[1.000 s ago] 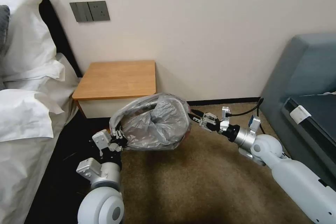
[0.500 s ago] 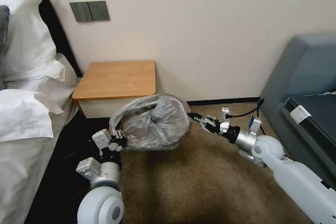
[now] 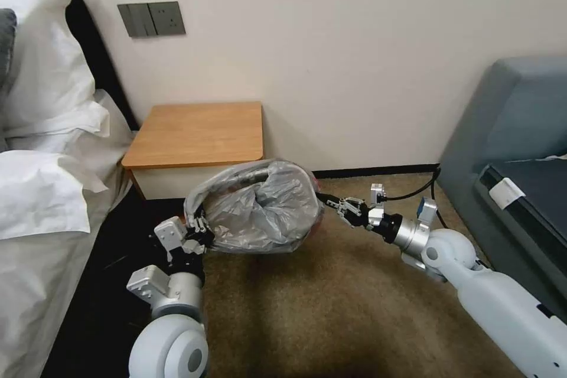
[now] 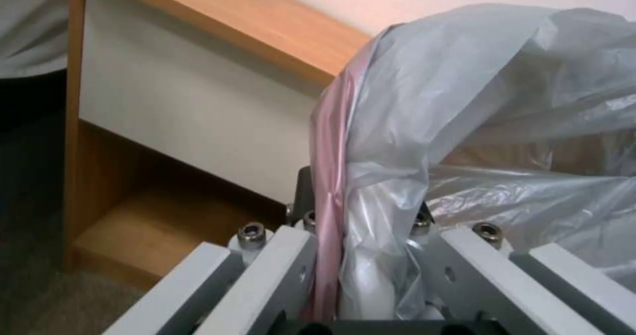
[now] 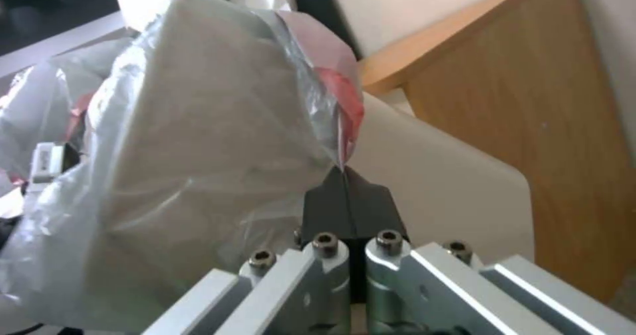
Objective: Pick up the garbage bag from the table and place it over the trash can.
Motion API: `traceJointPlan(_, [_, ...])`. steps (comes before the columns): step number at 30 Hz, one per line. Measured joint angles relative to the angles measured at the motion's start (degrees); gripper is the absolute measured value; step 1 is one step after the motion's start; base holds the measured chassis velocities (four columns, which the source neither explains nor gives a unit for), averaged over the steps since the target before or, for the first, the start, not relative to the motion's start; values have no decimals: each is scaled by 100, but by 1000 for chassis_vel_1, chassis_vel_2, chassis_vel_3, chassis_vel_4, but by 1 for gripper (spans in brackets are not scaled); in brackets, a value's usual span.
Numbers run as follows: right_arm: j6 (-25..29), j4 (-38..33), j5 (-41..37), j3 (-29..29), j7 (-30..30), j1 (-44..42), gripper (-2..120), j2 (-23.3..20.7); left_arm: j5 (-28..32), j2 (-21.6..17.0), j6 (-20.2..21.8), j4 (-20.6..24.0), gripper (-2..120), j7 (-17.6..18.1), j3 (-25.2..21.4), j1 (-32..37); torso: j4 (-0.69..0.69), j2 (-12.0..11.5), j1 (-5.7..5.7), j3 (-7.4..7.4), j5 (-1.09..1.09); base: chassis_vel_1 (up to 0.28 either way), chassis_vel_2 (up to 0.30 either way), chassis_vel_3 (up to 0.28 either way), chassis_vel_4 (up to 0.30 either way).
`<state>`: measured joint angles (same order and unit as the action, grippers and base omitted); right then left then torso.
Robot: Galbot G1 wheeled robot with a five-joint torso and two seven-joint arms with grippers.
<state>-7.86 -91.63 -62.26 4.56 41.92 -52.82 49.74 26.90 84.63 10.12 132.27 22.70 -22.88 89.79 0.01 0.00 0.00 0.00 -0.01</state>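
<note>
Both claws, left and right, pinching garbage bag edges.

My feed: a bedroom corner under even, soft light.
I see a plain cream wall carrying a grey switch-and-socket plate; below it brown carpet, white pillows to its left, a grey-blue upholstered sofa to its right.

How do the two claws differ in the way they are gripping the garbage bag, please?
The left claw holds the garbage bag at its pink edge on the nightstand side; the right claw pinches the red-tinted edge on the sofa side. Left and right both reach sideways. Both are shut on film.
</note>
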Motion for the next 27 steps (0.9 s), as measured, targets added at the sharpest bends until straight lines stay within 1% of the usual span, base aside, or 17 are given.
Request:
traceJointPlan(6, [32,197,113,-73,11,99,0,102,0,10,5,9,4,0,1,4,-1,0,0,0,0,0,0,0,0])
traceJointPlan(10, [74,481,287,-122,22,214,0,282,-5,34,9,14,4,1,20,15,0,0,0,0,1,0,0,0,0])
traceJointPlan(19, [115,758,465,-188,35,337,0,477,-16,28,9,44,4,1,21,61,-1,0,0,0,0,0,0,0,0])
traceJointPlan(27, [139,1054,642,-346,30,554,0,753,-31,22,9,88,4,2,26,132,0,0,0,0,0,0,0,0,0])
